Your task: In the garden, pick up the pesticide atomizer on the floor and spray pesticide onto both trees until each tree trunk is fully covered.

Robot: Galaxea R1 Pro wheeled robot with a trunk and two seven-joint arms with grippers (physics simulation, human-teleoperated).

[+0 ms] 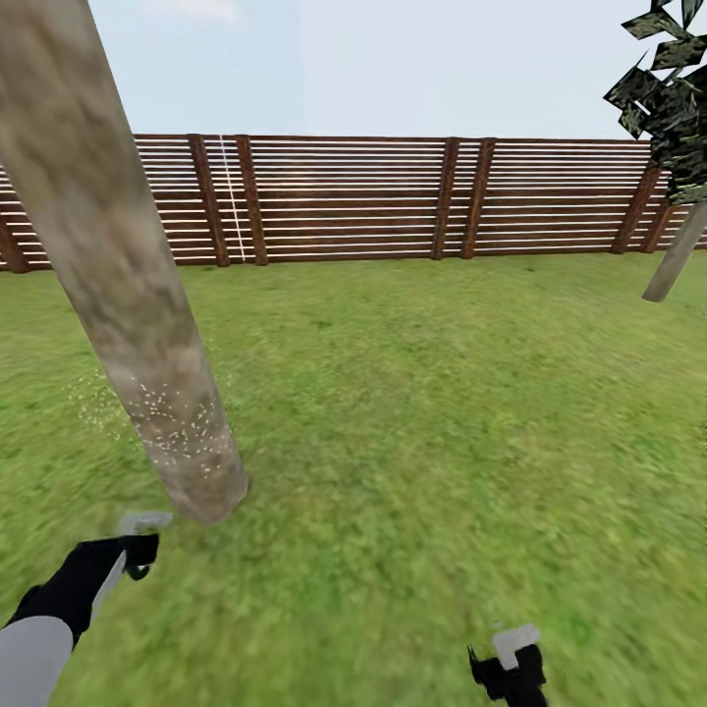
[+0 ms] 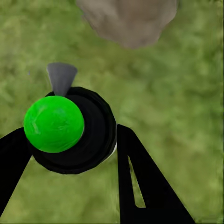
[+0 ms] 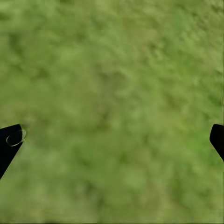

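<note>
The pesticide atomizer (image 2: 88, 140) is a black bottle with a bright green round top and a grey nozzle, and my left gripper (image 2: 72, 133) is shut on it. In the head view the left gripper (image 1: 137, 555) sits low at the left, with the atomizer's grey nozzle (image 1: 145, 520) just short of the base of the near tree trunk (image 1: 118, 285). White pesticide specks (image 1: 177, 422) dot the lower trunk and drift to its left. A second tree (image 1: 676, 255) stands far right by the fence. My right gripper (image 1: 511, 673) hangs open over grass, and its view (image 3: 114, 137) shows nothing between the fingers.
A brown slatted wooden fence (image 1: 353, 201) closes the far side of the lawn (image 1: 422, 412). Open grass stretches between the two trees. Dark foliage (image 1: 668, 88) hangs at the upper right.
</note>
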